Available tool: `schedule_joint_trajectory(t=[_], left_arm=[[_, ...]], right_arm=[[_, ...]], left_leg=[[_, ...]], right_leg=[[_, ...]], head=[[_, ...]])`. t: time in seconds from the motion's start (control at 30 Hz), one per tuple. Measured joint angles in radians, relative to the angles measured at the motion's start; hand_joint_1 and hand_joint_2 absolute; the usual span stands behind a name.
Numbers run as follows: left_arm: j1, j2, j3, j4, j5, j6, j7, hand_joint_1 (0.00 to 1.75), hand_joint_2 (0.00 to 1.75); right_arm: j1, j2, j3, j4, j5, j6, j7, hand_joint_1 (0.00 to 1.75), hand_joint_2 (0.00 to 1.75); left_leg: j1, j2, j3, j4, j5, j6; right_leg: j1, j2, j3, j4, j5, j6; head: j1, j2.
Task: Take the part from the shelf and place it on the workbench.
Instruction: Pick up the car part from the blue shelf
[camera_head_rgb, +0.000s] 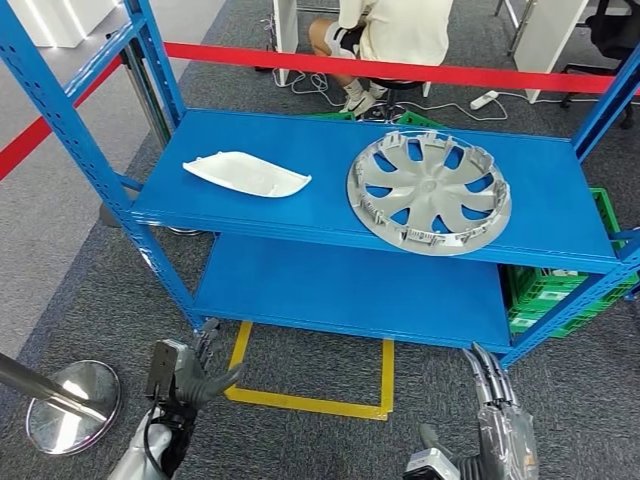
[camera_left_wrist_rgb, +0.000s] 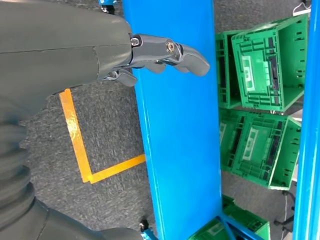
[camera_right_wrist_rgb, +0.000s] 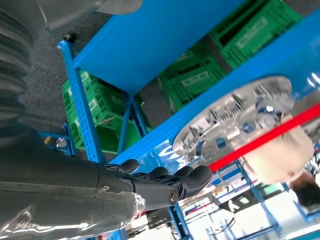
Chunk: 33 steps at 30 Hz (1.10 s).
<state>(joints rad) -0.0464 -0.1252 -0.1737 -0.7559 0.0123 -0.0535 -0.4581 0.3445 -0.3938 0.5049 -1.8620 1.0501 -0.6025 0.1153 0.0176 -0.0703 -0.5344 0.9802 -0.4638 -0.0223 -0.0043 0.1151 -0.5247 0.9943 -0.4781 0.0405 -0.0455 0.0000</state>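
Parts number two on the top board of the blue shelf (camera_head_rgb: 558, 190), and neither is in my grasp. My left hand (camera_head_rgb: 189, 375) hangs low in front of the shelf over the grey carpet, its fingers (camera_left_wrist_rgb: 170, 52) stretched out almost straight and holding nothing. My right hand (camera_head_rgb: 498, 410) is low on the other side, fingers (camera_right_wrist_rgb: 166, 180) also extended side by side, nothing in them.

Above the left hand lies one white curved trim piece (camera_head_rgb: 247, 173), flat on the top board toward its left end. Above the right hand lies one silver wheel cover (camera_head_rgb: 429, 190), flat, its edge close to the front lip of the board. The two parts are well apart.

The lower board (camera_head_rgb: 347, 285) sits beneath them. On the floor in front of the shelf is one yellow tape outline (camera_head_rgb: 317, 400). Several green crates (camera_left_wrist_rgb: 264, 65) are stacked behind the shelf at its right end. One chrome stanchion base (camera_head_rgb: 72, 405) stands on the carpet beside my left arm. A red barrier strip (camera_head_rgb: 392, 68) runs across behind the shelf, and beyond it a person (camera_head_rgb: 392, 30) sits on a stool.
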Motion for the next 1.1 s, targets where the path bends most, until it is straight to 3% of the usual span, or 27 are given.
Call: schedule_joint_trajectory(t=[0.13, 0.27, 0.57, 0.83, 1.1], left_arm=[[-0.004, 0.008, -0.002, 0.019, 0.019, -0.036, -0.021, 0.0, 1.75], [-0.019, 0.034, 0.009, 0.047, 0.063, -0.107, -0.044, 0.0, 1.75], [-0.13, 0.058, 0.039, 0.166, 0.073, -0.246, -0.037, 0.0, 1.75], [-0.2, 0.057, 0.063, 0.249, 0.121, -0.285, -0.033, 0.0, 1.75], [-0.263, 0.055, 0.19, 0.316, 0.309, -0.294, 0.045, 0.0, 1.75]], right_arm=[[-0.04, -0.03, 0.045, 0.018, 0.015, 0.062, 0.021, 0.0, 1.75], [-0.123, -0.025, 0.096, 0.073, 0.017, 0.17, -0.014, 0.0, 1.75], [-0.343, 0.086, 0.158, 0.247, 0.073, 0.361, -0.093, 0.0, 1.75], [-0.431, 0.142, 0.175, 0.324, 0.093, 0.388, -0.074, 0.0, 1.75], [-0.503, 0.173, 0.163, 0.355, 0.089, 0.374, -0.047, 0.0, 1.75]], left_leg=[[0.0, 0.0, 0.0, 0.0, 0.0, 0.0], [0.001, 0.0, 0.0, 0.0, 0.0, -0.001], [0.001, 0.0, 0.0, 0.0, 0.004, -0.001], [0.001, 0.0, -0.001, 0.0, 0.004, -0.002], [0.001, 0.0, -0.002, 0.0, 0.005, -0.002]], right_leg=[[0.001, 0.0, 0.0, 0.0, 0.0, 0.0], [0.002, 0.0, -0.001, 0.001, 0.0, 0.0], [0.001, 0.0, -0.001, 0.003, 0.002, 0.0], [0.001, 0.0, -0.002, 0.003, 0.003, -0.001], [0.001, 0.0, -0.003, 0.003, 0.003, -0.001]], head=[[0.0, 0.0], [0.0, 0.0], [0.0, 0.0], [0.0, 0.0], [0.0, 0.0]])
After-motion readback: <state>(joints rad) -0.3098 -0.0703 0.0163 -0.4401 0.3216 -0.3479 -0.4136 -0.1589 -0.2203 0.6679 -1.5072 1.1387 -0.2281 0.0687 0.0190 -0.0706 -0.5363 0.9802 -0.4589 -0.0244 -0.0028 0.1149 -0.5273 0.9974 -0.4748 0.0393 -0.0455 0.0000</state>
